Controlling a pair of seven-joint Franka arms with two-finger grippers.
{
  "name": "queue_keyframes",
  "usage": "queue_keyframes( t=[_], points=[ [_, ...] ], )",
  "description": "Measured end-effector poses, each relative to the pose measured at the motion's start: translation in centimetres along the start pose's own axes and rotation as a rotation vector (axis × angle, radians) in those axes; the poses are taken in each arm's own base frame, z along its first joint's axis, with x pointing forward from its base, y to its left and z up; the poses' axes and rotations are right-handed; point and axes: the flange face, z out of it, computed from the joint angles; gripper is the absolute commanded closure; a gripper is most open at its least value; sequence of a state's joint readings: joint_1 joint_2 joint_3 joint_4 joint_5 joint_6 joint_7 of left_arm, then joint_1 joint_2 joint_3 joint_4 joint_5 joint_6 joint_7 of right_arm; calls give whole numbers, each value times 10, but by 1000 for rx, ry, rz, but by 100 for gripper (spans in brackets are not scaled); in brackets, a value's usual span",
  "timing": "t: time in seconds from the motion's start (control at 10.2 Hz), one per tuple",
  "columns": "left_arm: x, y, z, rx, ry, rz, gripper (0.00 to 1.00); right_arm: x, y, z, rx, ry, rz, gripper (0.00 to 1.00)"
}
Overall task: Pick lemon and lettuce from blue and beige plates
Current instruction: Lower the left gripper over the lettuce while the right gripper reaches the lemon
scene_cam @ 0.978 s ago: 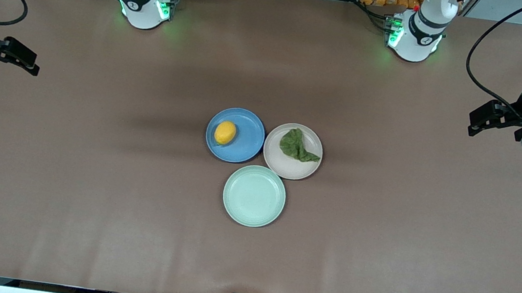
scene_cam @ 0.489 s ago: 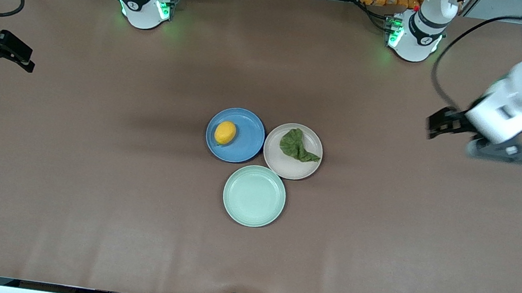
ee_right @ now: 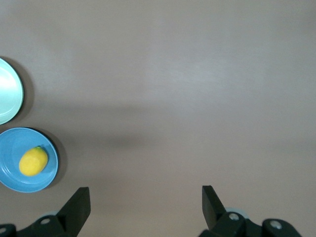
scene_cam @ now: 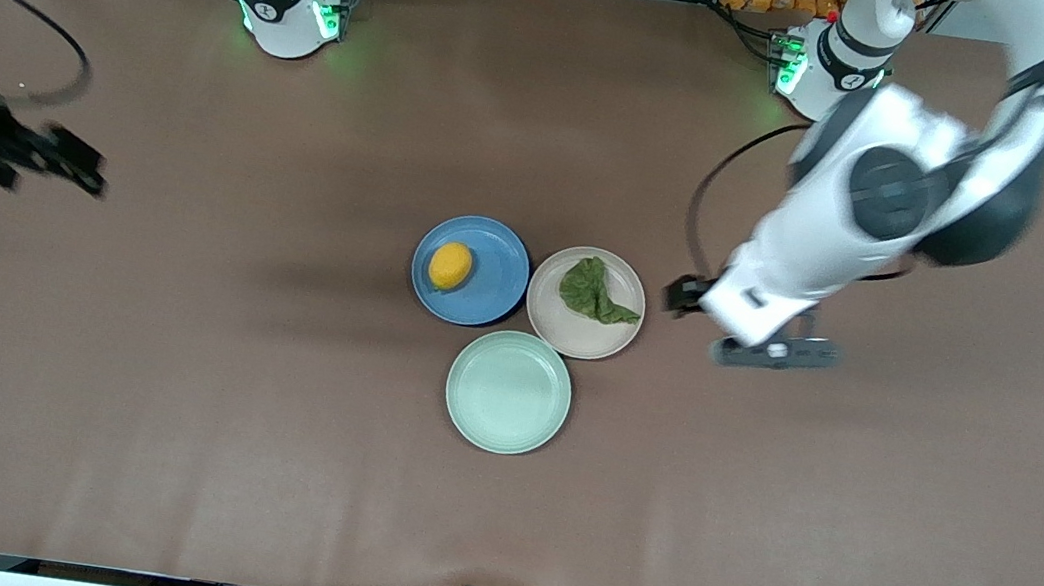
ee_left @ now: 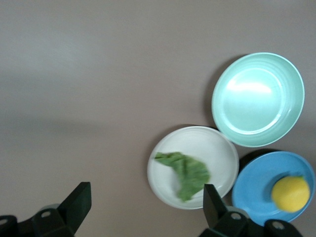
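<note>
The lemon [scene_cam: 450, 265] lies on the blue plate [scene_cam: 494, 291]. The lettuce [scene_cam: 595, 291] lies on the beige plate [scene_cam: 576, 339], which touches the blue one. My left gripper [scene_cam: 680, 296] is open and empty, up over the table just beside the beige plate, toward the left arm's end. In the left wrist view, the left gripper [ee_left: 145, 207] is beside the lettuce [ee_left: 185, 173] on the beige plate [ee_left: 219, 153], with the lemon [ee_left: 291, 193] showing too. My right gripper [scene_cam: 84, 170] is open and empty over the right arm's end of the table. In the right wrist view, the right gripper [ee_right: 145, 202] is well apart from the lemon [ee_right: 33, 161].
A mint-green plate [scene_cam: 508, 391] with nothing on it sits nearer the front camera, touching the beige plate. The brown table [scene_cam: 167, 387] is bare around the three plates. The arm bases stand along the table's top edge.
The left arm has swung in from its end of the table to just beside the beige plate. The right gripper has shifted slightly toward the plates. The plates, lemon and lettuce have not moved.
</note>
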State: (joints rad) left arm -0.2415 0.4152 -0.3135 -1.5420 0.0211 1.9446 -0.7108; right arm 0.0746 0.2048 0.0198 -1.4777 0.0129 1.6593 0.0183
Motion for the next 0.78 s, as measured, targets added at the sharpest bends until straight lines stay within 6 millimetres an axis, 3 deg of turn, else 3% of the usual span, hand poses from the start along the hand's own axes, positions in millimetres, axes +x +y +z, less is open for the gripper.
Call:
queue_keyframes(
  t=[0.2, 0.39, 0.59, 0.78],
  points=[
    [-16, 35, 58, 28, -31, -57, 0, 36, -59, 67, 3, 14, -72, 0],
    [-34, 59, 111, 63, -53, -104, 0, 52, -111, 111, 10, 39, 32, 0],
    [-49, 75, 160, 109, -38, -142, 0, 48, -162, 138, 9, 24, 121, 0],
    [-52, 78, 193, 115, -53, -175, 0, 37, -206, 167, -5, -21, 147, 0]
  ],
)
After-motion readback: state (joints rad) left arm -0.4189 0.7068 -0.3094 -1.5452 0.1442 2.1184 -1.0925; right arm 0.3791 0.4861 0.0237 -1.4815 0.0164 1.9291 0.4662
